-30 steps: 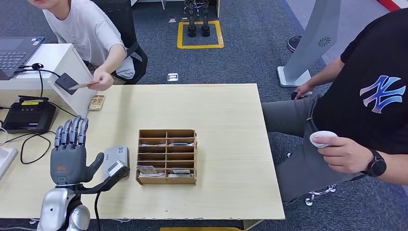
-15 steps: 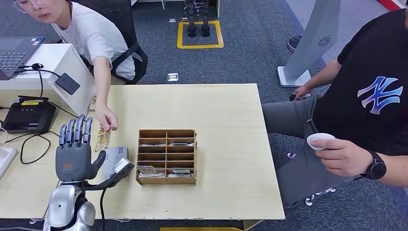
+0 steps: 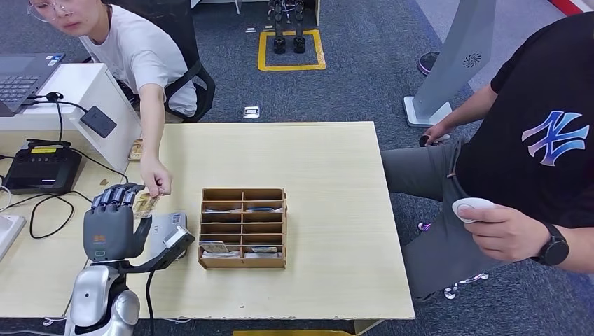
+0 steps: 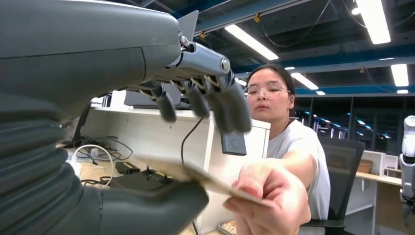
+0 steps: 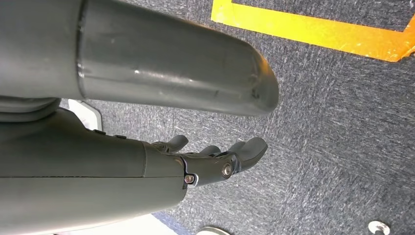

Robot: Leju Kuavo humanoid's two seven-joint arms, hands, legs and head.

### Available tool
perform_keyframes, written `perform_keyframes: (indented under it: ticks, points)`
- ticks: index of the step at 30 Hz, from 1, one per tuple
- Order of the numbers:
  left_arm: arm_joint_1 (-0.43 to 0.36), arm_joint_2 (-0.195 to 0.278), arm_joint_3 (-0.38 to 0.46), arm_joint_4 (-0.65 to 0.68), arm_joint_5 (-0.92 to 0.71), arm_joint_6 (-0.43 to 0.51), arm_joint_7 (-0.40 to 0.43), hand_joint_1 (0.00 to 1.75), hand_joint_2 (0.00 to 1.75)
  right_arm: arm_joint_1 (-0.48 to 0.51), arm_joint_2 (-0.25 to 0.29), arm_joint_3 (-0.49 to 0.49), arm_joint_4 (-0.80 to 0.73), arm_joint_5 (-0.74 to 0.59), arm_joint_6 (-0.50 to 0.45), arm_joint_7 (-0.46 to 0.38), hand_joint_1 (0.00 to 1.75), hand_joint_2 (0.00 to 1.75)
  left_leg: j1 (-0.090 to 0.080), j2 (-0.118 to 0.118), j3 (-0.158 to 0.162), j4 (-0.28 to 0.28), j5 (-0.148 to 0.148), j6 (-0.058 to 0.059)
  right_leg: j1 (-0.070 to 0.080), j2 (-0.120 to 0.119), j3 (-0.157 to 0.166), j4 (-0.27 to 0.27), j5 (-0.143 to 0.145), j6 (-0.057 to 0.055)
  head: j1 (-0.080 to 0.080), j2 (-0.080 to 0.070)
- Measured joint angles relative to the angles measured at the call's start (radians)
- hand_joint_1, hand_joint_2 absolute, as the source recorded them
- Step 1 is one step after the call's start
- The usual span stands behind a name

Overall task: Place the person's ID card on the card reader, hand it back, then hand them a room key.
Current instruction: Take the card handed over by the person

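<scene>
my left robot hand (image 3: 112, 220) curls, seemingly not yet clamped, around the thin, stiff, slippery id card (image 3: 145, 204) the person's hand (image 3: 157, 179) offers; pinch its free flat end.

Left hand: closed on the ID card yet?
Not yet: left hand fingers hover above the ID card, thumb beneath; the person's hand holds it.

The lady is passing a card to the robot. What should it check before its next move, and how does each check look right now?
1. ID card between the left hand's fingers and thumb: ok.
2. Fingers closed tight on it: cannot tell.
3. Person's hand has let go: not ok, it pinches the card.
4. Card reader top bare: ok.
5. Right hand out of the way: ok, hangs over the floor.
</scene>
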Motion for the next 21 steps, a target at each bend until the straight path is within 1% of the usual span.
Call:
perform_keyframes:
  ticks: [17,19,21]
  points:
    - [-0.015,0.001,0.000,0.007,0.038,-0.006,-0.021,1.75,1.75,-0.002,-0.001,-0.015,-0.002,0.021,-0.002,-0.016,0.00,0.00,0.000,0.000,0.000,0.000,0.000,0.000,0.000,0.000,0.000,0.000,0.000,0.000,0.000,0.000]
    - [-0.016,0.001,0.001,0.007,0.066,-0.009,-0.034,1.75,1.75,-0.004,-0.001,-0.020,-0.002,0.026,-0.003,-0.017,0.00,0.00,0.000,0.000,0.000,0.000,0.000,0.000,0.000,0.000,0.000,0.000,0.000,0.000,0.000,0.000]
    - [-0.018,0.001,0.003,0.008,0.131,-0.019,-0.066,1.75,1.75,-0.005,-0.002,-0.024,-0.003,0.037,-0.002,-0.018,0.00,0.00,0.000,0.000,0.000,0.000,0.000,0.000,0.000,0.000,0.000,0.000,0.000,0.000,0.000,0.000]
